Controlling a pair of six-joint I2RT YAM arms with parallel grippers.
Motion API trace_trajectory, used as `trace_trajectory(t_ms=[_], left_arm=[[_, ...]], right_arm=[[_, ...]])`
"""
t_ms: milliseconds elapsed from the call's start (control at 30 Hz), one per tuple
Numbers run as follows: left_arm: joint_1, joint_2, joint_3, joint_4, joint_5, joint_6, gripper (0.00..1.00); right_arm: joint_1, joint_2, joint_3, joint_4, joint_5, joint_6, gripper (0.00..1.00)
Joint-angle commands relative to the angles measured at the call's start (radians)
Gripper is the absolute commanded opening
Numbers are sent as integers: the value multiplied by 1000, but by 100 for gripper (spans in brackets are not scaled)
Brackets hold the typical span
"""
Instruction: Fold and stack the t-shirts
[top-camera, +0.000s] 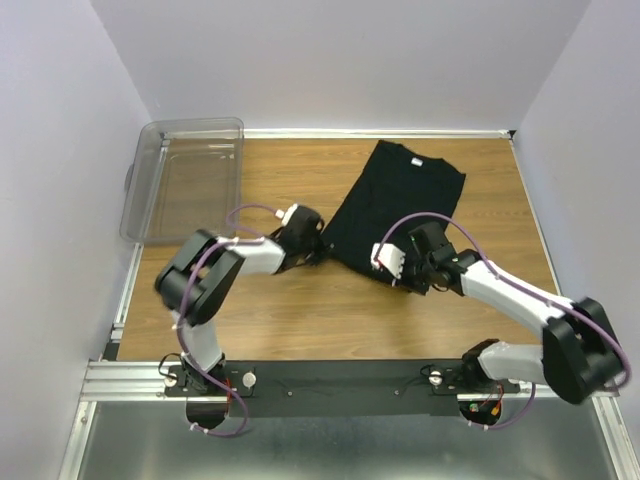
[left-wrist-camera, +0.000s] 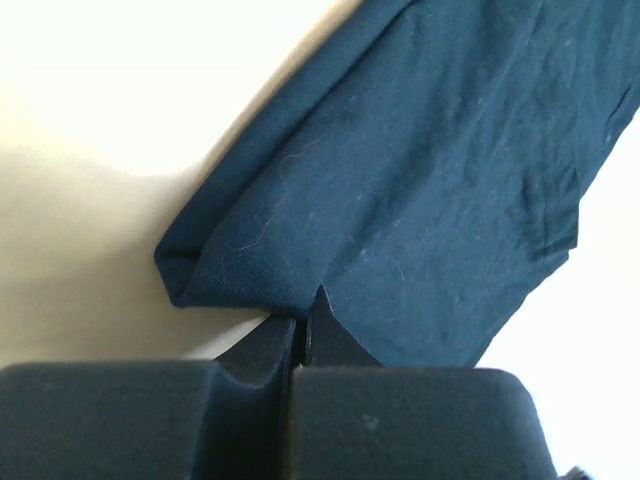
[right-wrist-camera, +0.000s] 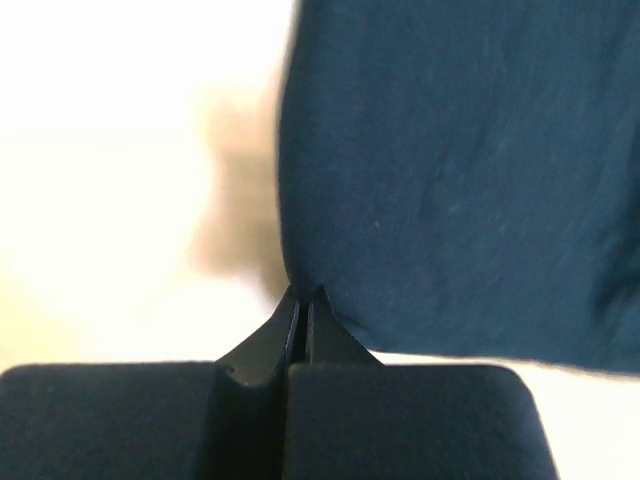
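Top external view shows one black short-sleeved cloth t-shirt (top-camera: 400, 205) lying slantwise on the far middle of the brown wooden table (top-camera: 300, 310), collar towards the back wall and narrowed as if folded lengthwise. The left gripper (top-camera: 318, 245) sits at its near left corner and the right gripper (top-camera: 402, 275) at its near hem. In each wrist view the jaws are pressed together with no gap, the cloth edge pinched at the tips (left-wrist-camera: 305, 305) (right-wrist-camera: 303, 300). A clear rectangular plastic bin (top-camera: 190, 125) stands at the far left, well apart from the shirt.
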Motion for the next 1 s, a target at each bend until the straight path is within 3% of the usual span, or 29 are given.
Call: trace_trajectory(t_ms=[0, 133, 333, 533, 600, 733, 967], left_arm=[[-18, -228, -245, 14, 59, 28, 0], [-30, -467, -422, 21, 54, -25, 0], [-7, -446, -278, 2, 16, 45, 0], [27, -166, 110, -23, 74, 163, 0], [27, -60, 277, -63, 88, 182, 0], [37, 133, 591, -126, 95, 193, 0], [42, 449, 1051, -126, 184, 200, 0]], right_arm=[[76, -133, 74, -316, -359, -82, 1], [159, -167, 147, -357, -397, 14, 0], [159, -131, 167, -230, -115, 110, 1], [93, -146, 204, -115, 124, 180, 1], [9, -132, 236, -97, 161, 183, 1], [-224, -57, 348, -54, 112, 180, 1], [-403, 91, 442, 2, 83, 197, 1]])
